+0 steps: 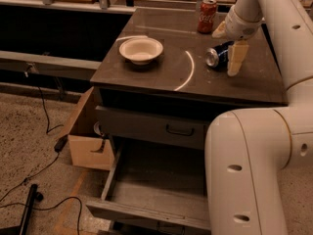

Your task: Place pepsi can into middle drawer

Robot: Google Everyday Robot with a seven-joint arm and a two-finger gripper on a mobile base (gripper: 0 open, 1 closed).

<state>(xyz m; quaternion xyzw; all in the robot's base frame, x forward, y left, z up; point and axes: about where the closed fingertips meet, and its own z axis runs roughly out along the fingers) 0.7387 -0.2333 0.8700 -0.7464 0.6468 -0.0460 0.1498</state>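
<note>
The pepsi can (216, 57) lies on its side on the dark cabinet top (146, 77), right of centre, silver end facing left. My gripper (226, 51) is right over the can's right part, open, with one cream finger (235, 58) hanging down in front of the can and the other finger (219, 30) behind it. The can still rests on the top. The middle drawer (146, 212) is pulled out below, its bare floor showing. My white arm covers the drawer's right part.
A white bowl (141, 49) sits left of centre on the cabinet top. A red Coca-Cola can (207, 15) stands upright at the back. The upper drawer (146, 124) is shut. A cardboard box (88, 143) stands left of the cabinet, with cables (44, 165) on the floor.
</note>
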